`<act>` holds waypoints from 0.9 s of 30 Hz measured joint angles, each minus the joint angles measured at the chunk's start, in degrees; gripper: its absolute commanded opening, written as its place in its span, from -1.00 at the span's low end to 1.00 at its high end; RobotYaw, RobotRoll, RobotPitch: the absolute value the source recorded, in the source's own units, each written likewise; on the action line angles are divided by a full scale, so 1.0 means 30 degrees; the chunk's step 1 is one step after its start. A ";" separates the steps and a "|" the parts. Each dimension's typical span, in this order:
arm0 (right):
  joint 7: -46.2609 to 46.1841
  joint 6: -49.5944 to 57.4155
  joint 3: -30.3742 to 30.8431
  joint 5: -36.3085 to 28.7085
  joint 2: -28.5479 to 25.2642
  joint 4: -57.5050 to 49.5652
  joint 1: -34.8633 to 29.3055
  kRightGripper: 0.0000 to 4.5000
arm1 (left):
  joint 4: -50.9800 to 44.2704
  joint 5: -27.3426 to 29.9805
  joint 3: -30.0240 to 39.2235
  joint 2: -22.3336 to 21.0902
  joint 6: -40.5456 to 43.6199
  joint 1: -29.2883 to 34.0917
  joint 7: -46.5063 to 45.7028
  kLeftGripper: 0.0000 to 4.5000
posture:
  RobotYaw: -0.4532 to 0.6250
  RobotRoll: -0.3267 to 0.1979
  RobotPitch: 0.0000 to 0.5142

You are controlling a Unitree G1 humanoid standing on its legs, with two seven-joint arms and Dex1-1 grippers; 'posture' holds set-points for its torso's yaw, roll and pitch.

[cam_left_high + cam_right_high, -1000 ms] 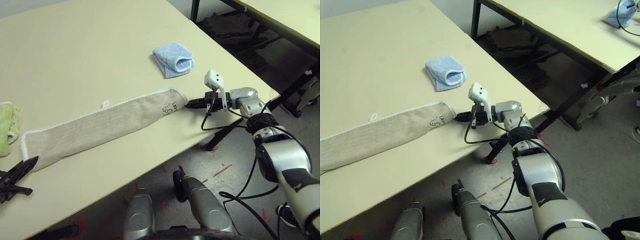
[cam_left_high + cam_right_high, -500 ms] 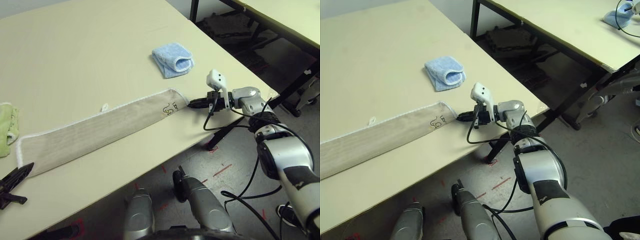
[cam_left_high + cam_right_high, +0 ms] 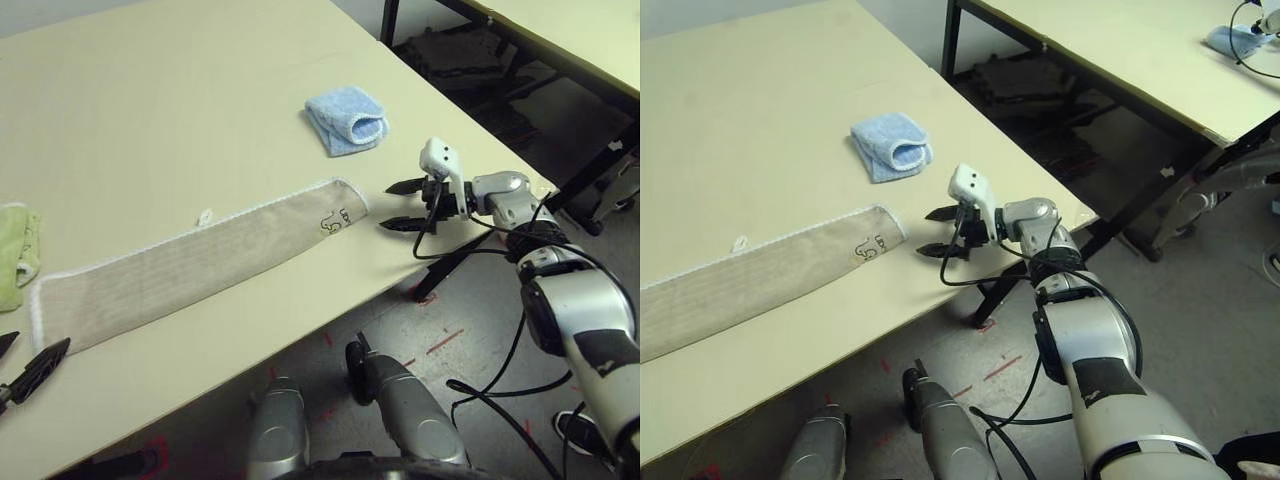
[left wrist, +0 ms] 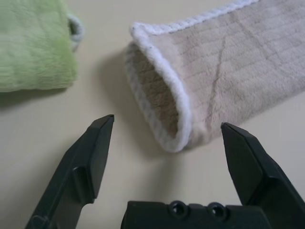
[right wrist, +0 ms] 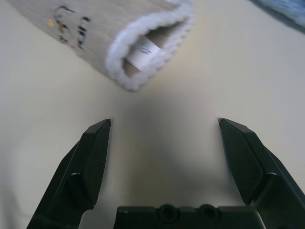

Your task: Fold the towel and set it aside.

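Note:
The towel (image 3: 200, 260), beige with white edging and a small logo by its right end, lies folded into a long narrow strip across the table (image 3: 150, 100). My right gripper (image 3: 405, 205) stands open just off the towel's right end, with nothing between its fingers. In the right wrist view that end (image 5: 119, 28) lies a short way beyond the open gripper (image 5: 164, 124). At the table's near left my left gripper (image 3: 25, 355) is open and apart from the towel's left end (image 4: 214, 71), which gapes slightly ahead of the gripper (image 4: 167, 126).
A small folded light-blue towel (image 3: 347, 118) sits behind the strip's right end. A lime-green towel (image 3: 12, 255) lies at the far left, close to the strip's left end. The table's near edge runs just on my side of both grippers. A second table (image 3: 1140, 50) stands beyond the gap.
Both grippers have opened and let go of the towel's ends, then drawn back a little. The towel has settled flat on the table.

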State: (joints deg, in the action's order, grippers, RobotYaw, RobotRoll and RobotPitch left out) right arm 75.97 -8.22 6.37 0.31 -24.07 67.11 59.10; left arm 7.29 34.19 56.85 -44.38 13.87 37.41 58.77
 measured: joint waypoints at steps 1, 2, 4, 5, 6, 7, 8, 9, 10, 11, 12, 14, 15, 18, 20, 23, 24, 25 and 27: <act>-0.0016 0.0346 -0.0148 -0.0018 -0.0021 0.0195 0.0067 1.00 | 0.0472 0.0072 0.0306 -0.0425 -0.0090 0.0023 0.0567 0.99 | -0.14 0.25 -0.17; 0.0037 0.0691 -0.0271 -0.0061 -0.0039 0.0340 0.0125 1.00 | 0.0827 0.0087 0.0547 -0.0805 -0.0193 0.0083 0.1023 0.99 | -0.12 0.25 -0.17; 0.0193 0.1336 -0.0463 -0.0145 -0.0078 0.0451 0.0182 1.00 | 0.1541 0.0168 0.1002 -0.1509 -0.0476 0.0095 0.2200 0.99 | -0.10 0.25 -0.16; 0.0282 0.1574 -0.0491 -0.0143 -0.0092 0.0474 0.0215 1.00 | 0.1817 0.0306 0.1093 -0.1795 -0.0561 0.0095 0.2861 0.99 | -0.10 0.25 -0.16; 0.0404 0.1867 -0.0501 -0.0141 -0.0109 0.0529 0.0290 1.00 | 0.2164 0.0456 0.1101 -0.2213 -0.0601 0.0108 0.3705 0.99 | -0.10 0.25 -0.16; 0.0525 0.2204 -0.0499 -0.0127 -0.0126 0.0604 0.0415 1.00 | 0.2419 0.0503 0.1106 -0.2634 -0.0727 0.0116 0.4575 0.99 | -0.09 0.25 -0.16; 0.0629 0.2479 -0.0494 -0.0111 -0.0151 0.0661 0.0518 1.00 | 0.2673 0.0511 0.1106 -0.3007 -0.0890 0.0114 0.5290 0.99 | -0.09 0.25 -0.15; 0.0751 0.2713 -0.0494 -0.0104 -0.0181 0.0727 0.0606 1.00 | 0.2911 0.0503 0.1107 -0.3317 -0.1094 0.0111 0.6010 0.99 | -0.09 0.25 -0.15; 0.0875 0.3006 -0.0491 -0.0101 -0.0216 0.0805 0.0714 1.00 | 0.3177 0.0475 0.1099 -0.3696 -0.1378 0.0097 0.6768 0.99 | -0.10 0.25 -0.15; 0.1041 0.3415 -0.0472 -0.0043 -0.0251 0.0944 0.0917 1.00 | 0.3536 0.0455 0.1051 -0.4178 -0.1773 -0.0006 0.7841 0.99 | -0.10 0.25 -0.15; 0.1183 0.3794 -0.0441 0.0045 -0.0291 0.1062 0.1103 1.00 | 0.3766 0.0441 0.0991 -0.4641 -0.2148 -0.0216 0.8739 0.99 | -0.10 0.25 -0.15; 0.1407 0.4444 -0.0363 0.0203 -0.0297 0.1173 0.1382 1.00 | 0.4132 0.0430 0.0800 -0.5365 -0.2930 -0.0845 1.0123 0.99 | -0.12 0.25 -0.14; 0.1495 0.4719 -0.0346 0.0243 -0.0290 0.1226 0.1495 1.00 | 0.4346 0.0420 0.0579 -0.5573 -0.3358 -0.1204 1.0522 0.99 | -0.12 0.25 -0.14; 0.1770 0.6121 -0.0197 0.0323 -0.0282 0.1475 0.2030 1.00 | 0.4335 0.0415 -0.0691 -0.5755 -0.4642 -0.2654 1.1034 0.99 | -0.16 0.25 -0.15; 0.2046 0.7367 -0.0034 0.0647 -0.0259 0.1649 0.2507 1.00 | 0.3734 0.0423 -0.1496 -0.5492 -0.4832 -0.3324 1.1043 0.99 | -0.16 0.25 -0.15; 0.2497 0.8956 0.0075 0.0764 -0.0243 0.1743 0.2971 1.00 | 0.2671 0.0393 -0.2198 -0.4739 -0.4859 -0.3630 1.0959 0.99 | -0.17 0.25 -0.15; 0.2634 0.9774 0.0118 0.0809 -0.0208 0.1847 0.3232 1.00 | 0.2153 0.0384 -0.2364 -0.4399 -0.4887 -0.3650 1.0809 0.99 | -0.17 0.25 -0.14; 0.2766 1.0388 0.0220 0.0851 -0.0159 0.1876 0.3420 1.00 | 0.1793 0.0368 -0.2571 -0.4253 -0.4902 -0.3654 1.0689 0.99 | -0.17 0.25 -0.14; 0.3175 1.1773 0.0423 0.1026 0.0101 0.2006 0.3970 1.00 | 0.1280 0.0313 -0.2728 -0.4086 -0.4901 -0.3652 1.0540 0.99 | -0.16 0.25 -0.13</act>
State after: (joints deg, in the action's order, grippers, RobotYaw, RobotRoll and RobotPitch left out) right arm 85.50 27.10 7.64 3.39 -23.76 73.13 71.01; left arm 11.13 35.13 48.66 -56.64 -0.84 26.45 90.39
